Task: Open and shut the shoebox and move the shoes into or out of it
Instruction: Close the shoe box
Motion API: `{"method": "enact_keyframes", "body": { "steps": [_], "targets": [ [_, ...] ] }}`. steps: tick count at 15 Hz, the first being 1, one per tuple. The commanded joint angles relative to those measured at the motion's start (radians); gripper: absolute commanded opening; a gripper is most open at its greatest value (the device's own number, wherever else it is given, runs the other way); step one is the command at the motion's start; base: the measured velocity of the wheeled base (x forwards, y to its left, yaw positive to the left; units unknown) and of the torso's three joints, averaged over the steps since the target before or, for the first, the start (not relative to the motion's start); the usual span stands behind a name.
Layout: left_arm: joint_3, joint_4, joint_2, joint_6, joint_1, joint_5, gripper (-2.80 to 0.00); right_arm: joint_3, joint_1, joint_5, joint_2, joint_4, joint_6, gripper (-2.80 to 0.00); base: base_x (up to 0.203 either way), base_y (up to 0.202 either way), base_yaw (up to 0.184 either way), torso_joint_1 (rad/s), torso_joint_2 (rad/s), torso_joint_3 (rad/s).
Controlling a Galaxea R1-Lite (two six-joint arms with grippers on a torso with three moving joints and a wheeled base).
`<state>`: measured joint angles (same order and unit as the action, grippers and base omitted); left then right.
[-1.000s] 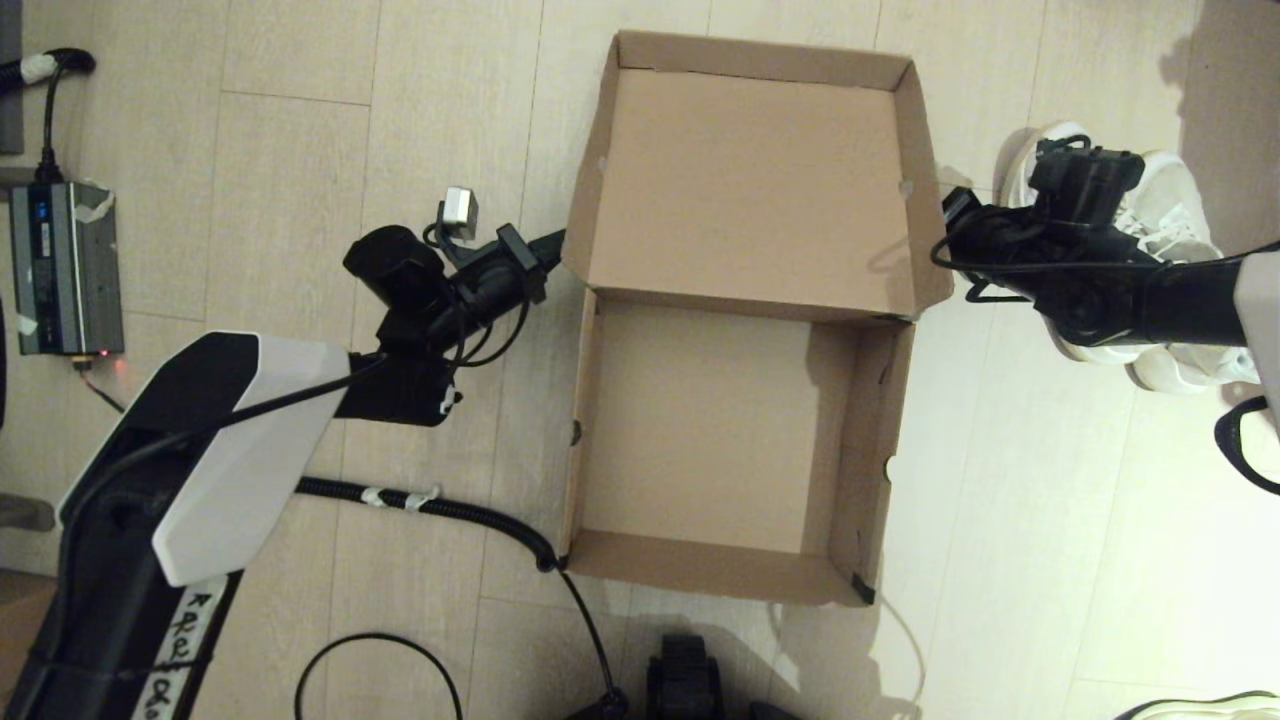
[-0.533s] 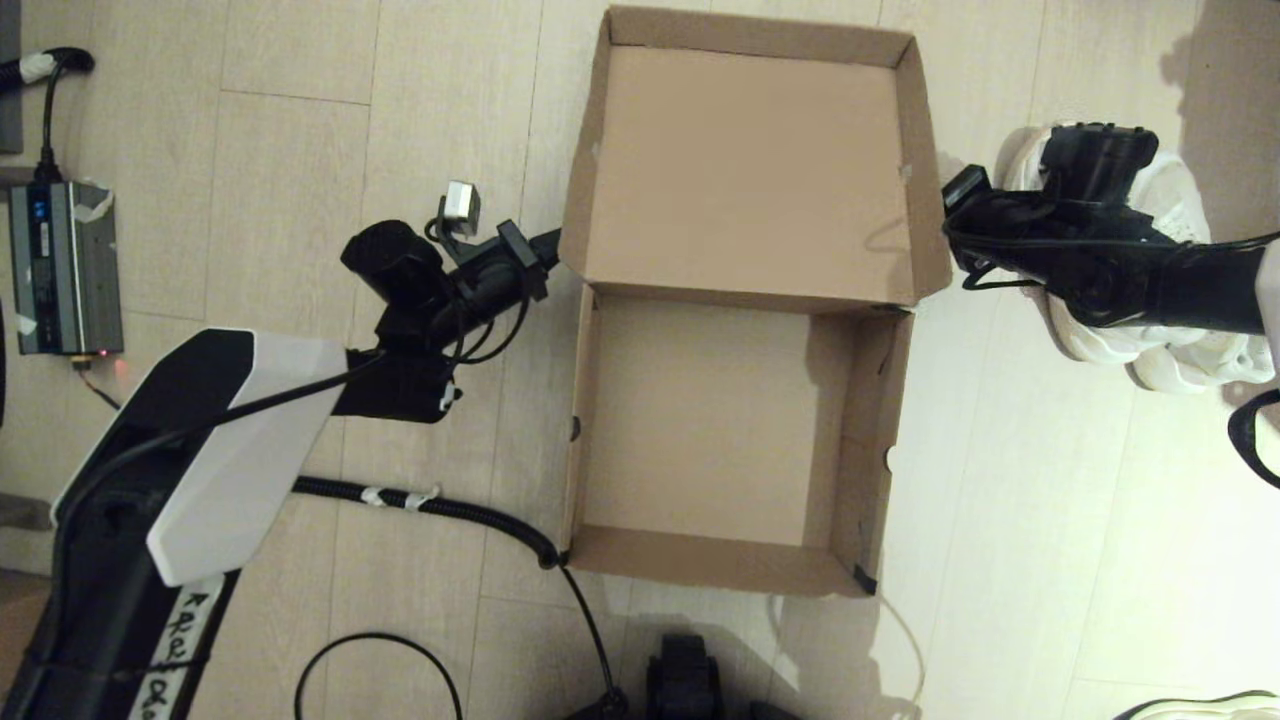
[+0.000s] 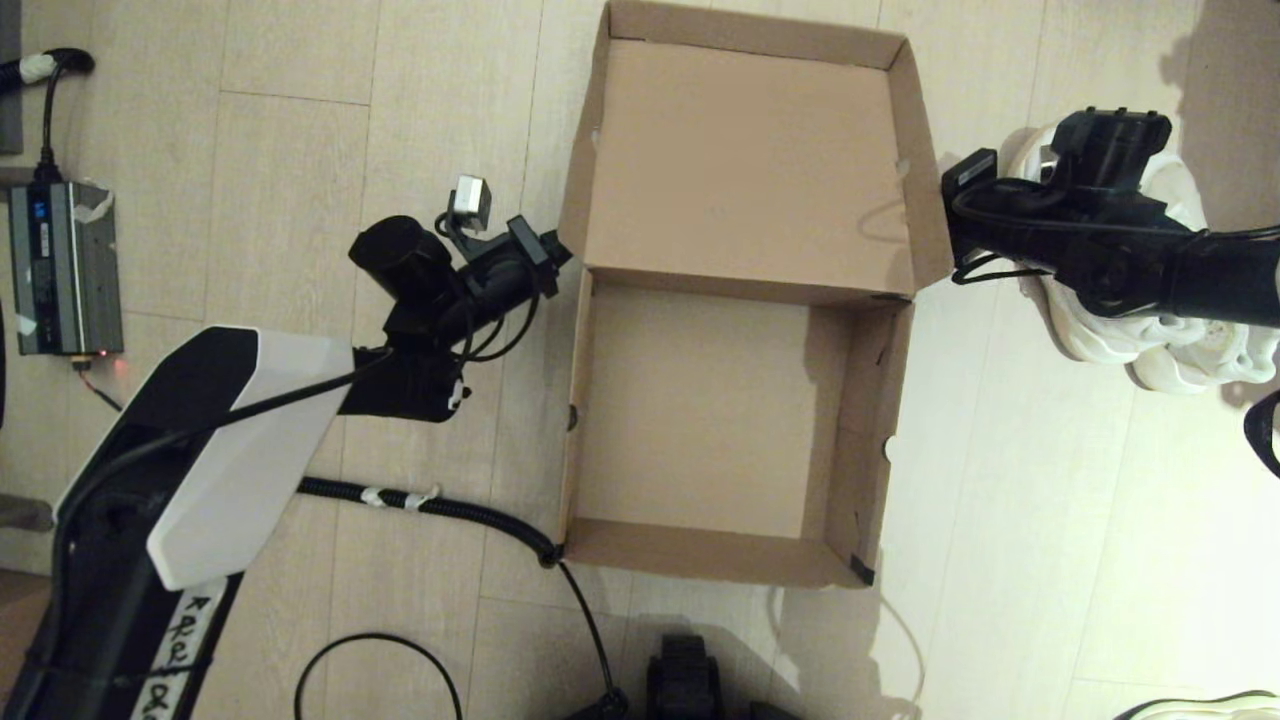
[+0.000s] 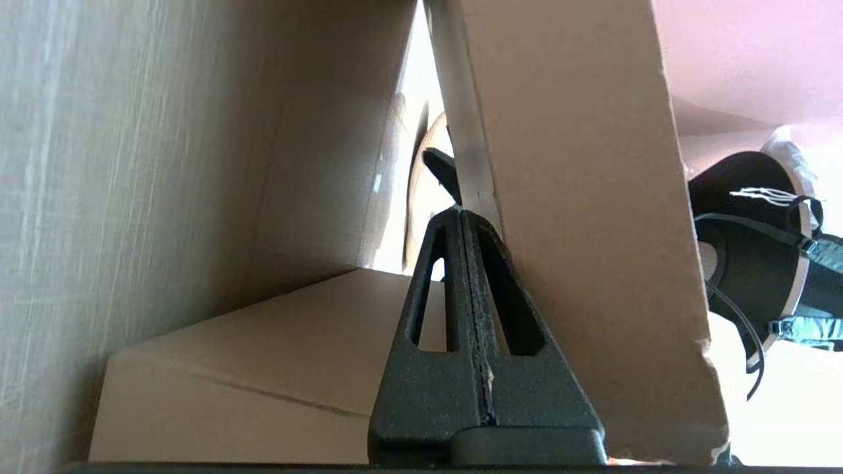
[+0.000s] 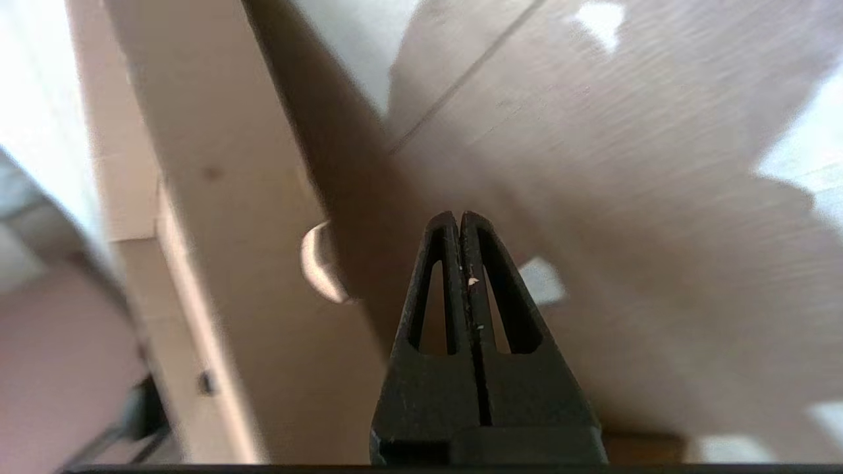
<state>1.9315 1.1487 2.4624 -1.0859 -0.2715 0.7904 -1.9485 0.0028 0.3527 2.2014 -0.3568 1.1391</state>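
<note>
A grey power box (image 3: 66,268) sits on the pale wood floor (image 3: 300,120) at the frame's left edge; black cables (image 3: 440,508) trail along the bottom.

My brown shoebox (image 3: 735,410) lies open and empty, lid flung back; the white shoes (image 3: 1165,340) sit right of it (partly hidden).

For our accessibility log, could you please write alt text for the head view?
An open, empty shoebox sits on the floor, its lid folded back. The left claw meets the lid's left corner, and the right claw is by its right corner. White shoes lie beyond, under the right arm.
</note>
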Motion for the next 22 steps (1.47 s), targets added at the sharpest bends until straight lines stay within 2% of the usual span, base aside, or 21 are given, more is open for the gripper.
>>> {"method": "enact_keyframes", "body": {
  "steps": [1,3,7,9,11,14,20,22],
  "targets": [
    [0.000,0.008,-0.009,-0.006,-0.007,0.004,-2.80,0.003,0.000,0.011,-0.016,-0.002,0.010,-2.80,0.000,0.000,0.000,0.000,0.00,0.000],
    [-0.001,0.009,-0.012,-0.006,-0.015,0.004,-2.80,0.004,-0.001,0.027,-0.023,-0.002,0.018,-2.80,0.000,0.000,0.000,0.000,0.00,0.000],
    [-0.002,0.009,-0.022,-0.008,-0.020,0.004,-2.80,-0.001,-0.009,0.130,-0.015,-0.022,0.130,-2.80,0.000,0.000,0.000,0.000,0.00,0.000],
    [-0.002,0.009,-0.022,-0.008,-0.023,0.004,-2.80,-0.001,-0.010,0.150,0.011,-0.063,0.165,-2.80,0.000,0.000,0.000,0.000,0.00,0.000],
    [-0.002,0.009,-0.020,-0.008,-0.025,0.004,-2.80,0.005,-0.024,0.204,0.024,-0.143,0.262,-2.80,0.000,0.000,0.000,0.000,0.00,0.000],
    [-0.002,0.009,-0.014,-0.008,-0.025,0.003,-2.80,0.025,-0.065,0.348,0.036,-0.317,0.440,-2.80,0.000,0.000,0.000,0.000,0.00,0.000],
    [0.000,0.009,-0.008,-0.008,-0.025,0.004,-2.80,0.083,-0.116,0.549,0.057,-0.578,0.734,-2.80,0.000,0.000,0.000,0.000,0.00,0.000],
    [0.000,0.009,-0.006,-0.008,-0.025,0.004,-2.80,0.111,-0.116,0.578,0.059,-0.610,0.746,-2.80,0.000,0.000,0.000,0.000,0.00,0.000]
  ]
}}
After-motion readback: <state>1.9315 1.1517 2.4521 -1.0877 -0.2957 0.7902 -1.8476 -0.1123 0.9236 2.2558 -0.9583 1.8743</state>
